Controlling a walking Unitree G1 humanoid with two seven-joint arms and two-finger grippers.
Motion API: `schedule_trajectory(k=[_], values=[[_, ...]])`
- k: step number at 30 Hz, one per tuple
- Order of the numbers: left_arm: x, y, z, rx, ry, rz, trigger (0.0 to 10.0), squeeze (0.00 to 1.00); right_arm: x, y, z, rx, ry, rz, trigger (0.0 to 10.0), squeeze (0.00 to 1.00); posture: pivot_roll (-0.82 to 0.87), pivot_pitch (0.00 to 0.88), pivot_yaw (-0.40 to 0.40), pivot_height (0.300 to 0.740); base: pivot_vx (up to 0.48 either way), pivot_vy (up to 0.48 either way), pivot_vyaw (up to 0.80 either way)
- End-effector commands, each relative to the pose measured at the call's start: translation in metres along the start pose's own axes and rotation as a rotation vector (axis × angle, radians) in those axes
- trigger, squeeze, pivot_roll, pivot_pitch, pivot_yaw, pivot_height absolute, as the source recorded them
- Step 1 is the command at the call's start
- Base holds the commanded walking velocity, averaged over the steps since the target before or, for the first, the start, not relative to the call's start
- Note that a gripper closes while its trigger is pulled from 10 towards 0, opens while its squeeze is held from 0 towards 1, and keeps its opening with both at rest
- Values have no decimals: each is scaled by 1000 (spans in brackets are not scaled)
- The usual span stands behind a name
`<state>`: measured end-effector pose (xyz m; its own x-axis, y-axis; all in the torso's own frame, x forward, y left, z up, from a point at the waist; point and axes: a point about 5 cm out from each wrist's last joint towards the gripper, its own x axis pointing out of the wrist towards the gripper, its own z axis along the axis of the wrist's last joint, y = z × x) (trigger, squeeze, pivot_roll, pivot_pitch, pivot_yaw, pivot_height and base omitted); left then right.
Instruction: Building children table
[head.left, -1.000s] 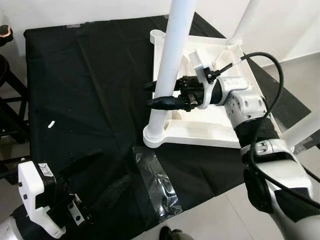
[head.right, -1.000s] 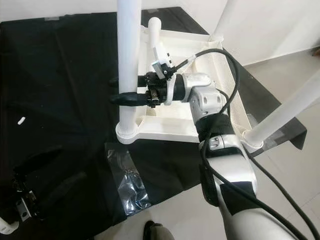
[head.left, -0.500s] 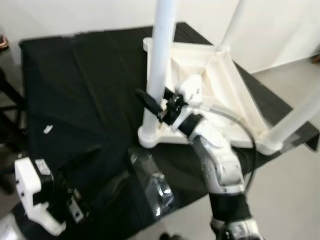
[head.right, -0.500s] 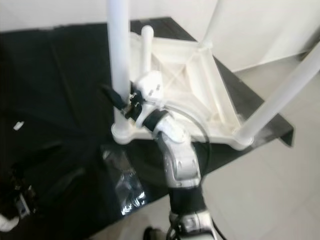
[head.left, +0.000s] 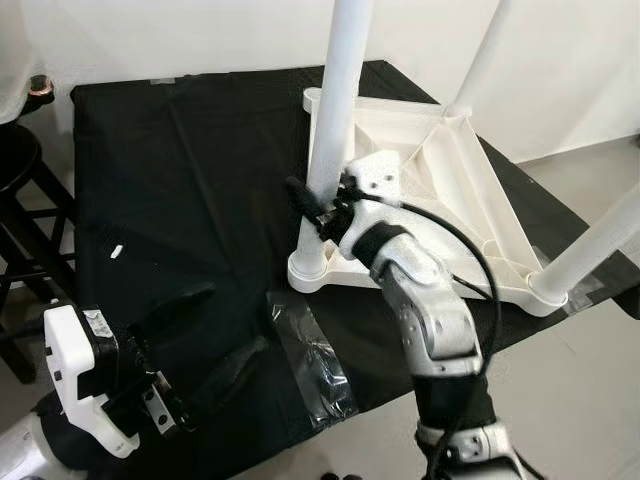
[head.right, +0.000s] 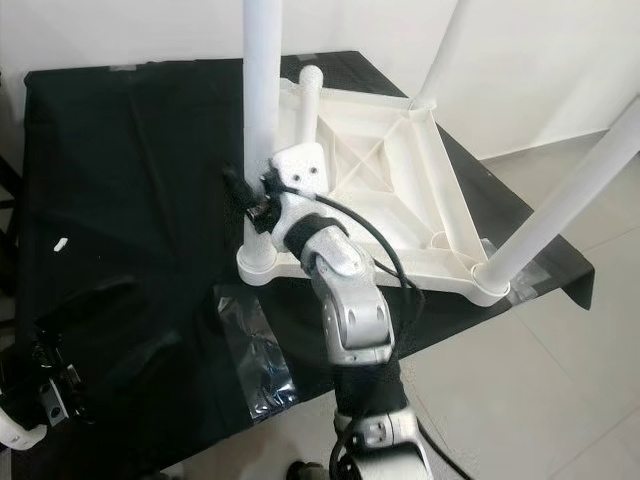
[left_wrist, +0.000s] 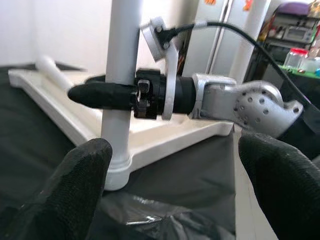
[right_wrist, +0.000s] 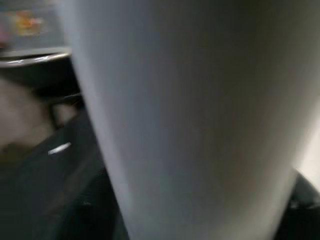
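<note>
The white children's table (head.left: 430, 190) lay upside down on the black cloth (head.left: 180, 200) at the far right of the work surface, its underside ribs facing up and its legs standing upright from the corners. My right gripper (head.left: 318, 205) was clamped around the near-left table leg (head.left: 330, 130), partway up the pole, well above the round socket at that corner; in the left wrist view one black finger (left_wrist: 100, 95) lay across the front of the white pole with my silver wrist reaching in from the right. The right wrist camera was pressed so close that the pale leg (right_wrist: 190, 120) blurred across its picture. Another leg (head.left: 590, 250) rose from the near-right corner and another at the far right (head.left: 485, 55). My left gripper (head.left: 205, 335) hovered at the near left well above the cloth with its two black fingers spread apart, holding nothing. A clear plastic bag (head.left: 315, 365) lay flat on the cloth near the front edge, between my two arms. A dark stool (head.left: 25, 200) stood at the far left.
</note>
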<state>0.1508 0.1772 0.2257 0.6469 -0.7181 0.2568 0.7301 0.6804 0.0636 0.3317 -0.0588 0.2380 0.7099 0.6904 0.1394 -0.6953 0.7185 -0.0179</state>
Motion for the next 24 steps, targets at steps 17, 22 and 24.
schedule_trajectory(k=[17,22,24], values=[[-11,-8,-2,-16,47,31,10000,0,4,-41,58,-144,-25,775,10000,0,204,252,-130,740,0,0,0],[-13,-10,-1,-17,52,39,10000,0,6,-46,65,-148,-24,839,10000,0,216,258,-137,740,0,0,0],[-13,-10,-1,-18,53,41,10000,0,5,-47,65,-149,-13,878,7255,0,216,258,-137,740,0,0,0]])
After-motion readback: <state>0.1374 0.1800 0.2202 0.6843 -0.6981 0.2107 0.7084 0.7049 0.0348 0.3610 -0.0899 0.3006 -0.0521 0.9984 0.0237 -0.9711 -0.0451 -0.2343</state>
